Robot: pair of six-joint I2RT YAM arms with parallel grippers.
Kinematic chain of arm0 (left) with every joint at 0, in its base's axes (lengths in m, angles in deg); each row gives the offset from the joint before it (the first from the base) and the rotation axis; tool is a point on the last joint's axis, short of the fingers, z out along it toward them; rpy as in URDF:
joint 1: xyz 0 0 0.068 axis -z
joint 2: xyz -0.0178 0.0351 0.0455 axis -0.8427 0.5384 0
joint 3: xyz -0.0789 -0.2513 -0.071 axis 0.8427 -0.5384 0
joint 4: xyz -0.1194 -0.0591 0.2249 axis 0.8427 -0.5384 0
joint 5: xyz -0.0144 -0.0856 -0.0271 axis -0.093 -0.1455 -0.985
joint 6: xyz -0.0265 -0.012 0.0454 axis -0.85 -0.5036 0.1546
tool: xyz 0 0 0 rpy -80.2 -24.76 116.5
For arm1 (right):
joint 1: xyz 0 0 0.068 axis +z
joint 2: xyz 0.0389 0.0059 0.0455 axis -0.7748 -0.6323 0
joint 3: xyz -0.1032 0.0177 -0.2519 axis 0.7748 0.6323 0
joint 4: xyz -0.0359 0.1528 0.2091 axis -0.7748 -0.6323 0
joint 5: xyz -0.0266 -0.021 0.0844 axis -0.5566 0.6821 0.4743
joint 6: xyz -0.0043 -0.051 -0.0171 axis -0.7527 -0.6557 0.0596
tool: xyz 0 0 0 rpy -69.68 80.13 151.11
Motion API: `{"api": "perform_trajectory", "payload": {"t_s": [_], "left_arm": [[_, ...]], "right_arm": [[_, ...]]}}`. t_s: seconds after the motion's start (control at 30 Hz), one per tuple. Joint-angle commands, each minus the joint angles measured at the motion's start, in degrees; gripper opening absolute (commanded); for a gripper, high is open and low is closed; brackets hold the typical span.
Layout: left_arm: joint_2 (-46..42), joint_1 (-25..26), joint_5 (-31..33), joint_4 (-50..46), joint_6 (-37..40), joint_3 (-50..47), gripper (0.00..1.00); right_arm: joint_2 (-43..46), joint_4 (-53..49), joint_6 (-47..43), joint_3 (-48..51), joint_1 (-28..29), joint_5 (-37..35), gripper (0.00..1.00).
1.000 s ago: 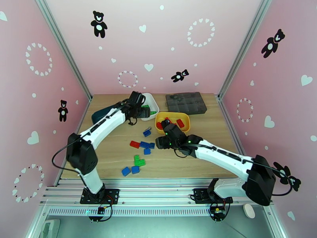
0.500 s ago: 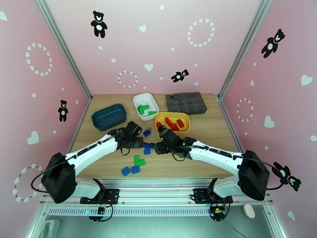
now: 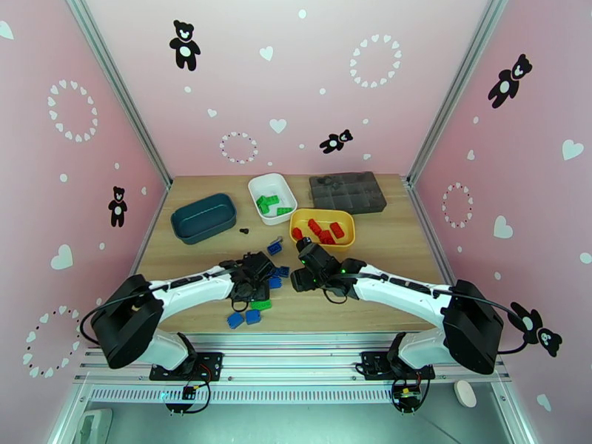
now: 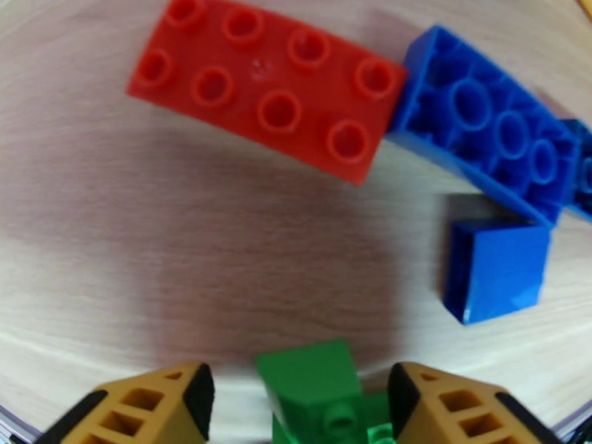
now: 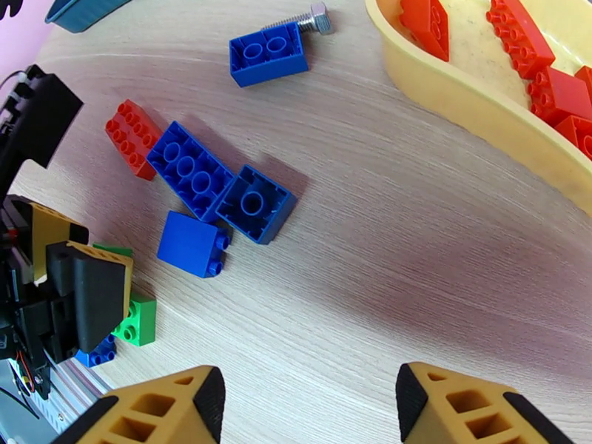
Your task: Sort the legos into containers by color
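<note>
**L gripper straddles green brick; R gripper hangs wide over bare wood**

Nearest the arm bases, two blue bricks (image 3: 244, 317) lie side by side on the table (image 3: 192, 249). Just beyond them, L gripper (image 3: 251, 288) sits low at a green brick (image 4: 311, 379). Its fingers (image 4: 148, 408) stand either side of the brick, approx half-wide, w/ a gap on one side, so not clamped.

Ahead of it in L wrist view, a red eight-stud brick (image 4: 266, 105) lies studs up. It touches a long blue brick (image 4: 481, 135) lying studs down, w/ a small blue block (image 4: 496, 268) near.

R gripper (image 3: 300, 279) hovers just right of that cluster. Its fingers (image 5: 163, 408) are wide apart, only bare wood btwn them.

Further out, a lone blue brick (image 5: 268, 53) sits beside a silver bolt (image 5: 307, 21). Then comes the yellow tray (image 3: 351, 225) w/ red bricks (image 3: 322, 231), and behind it the white tray (image 3: 268, 178) w/ green bricks (image 3: 270, 203). The teal tray (image 3: 203, 216) is off to the left, a small black screw (image 3: 243, 231) near it. The grey organizer box (image 3: 348, 192) sits at the far edge.
</note>
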Motion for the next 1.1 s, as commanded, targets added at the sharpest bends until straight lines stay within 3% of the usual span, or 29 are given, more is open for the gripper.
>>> {"api": "perform_trajectory", "payload": {"t_s": [0.0, 0.5, 0.87, 1.07], "left_arm": [[0.4, 0.6, 0.2, 1.3, -1.1, -0.6, 0.62], [-1.7, 0.9, -0.4, 1.3, -1.1, 0.0, 0.32], [-5.3, 0.1, 3.5, -3.4, 2.5, 6.5, 0.31], [-5.7, -5.2, -0.4, -1.1, 7.9, 12.2, 0.31]], "right_arm": [[1.6, 0.9, 0.6, 1.1, 0.4, -1.1, 0.66], [1.6, 0.9, 0.9, 1.0, 0.5, -1.7, 0.65], [0.9, 1.9, 0.2, -0.7, 0.4, -1.4, 0.66], [-1.9, 4.6, -0.9, -5.0, -0.1, 1.1, 0.66]]}}
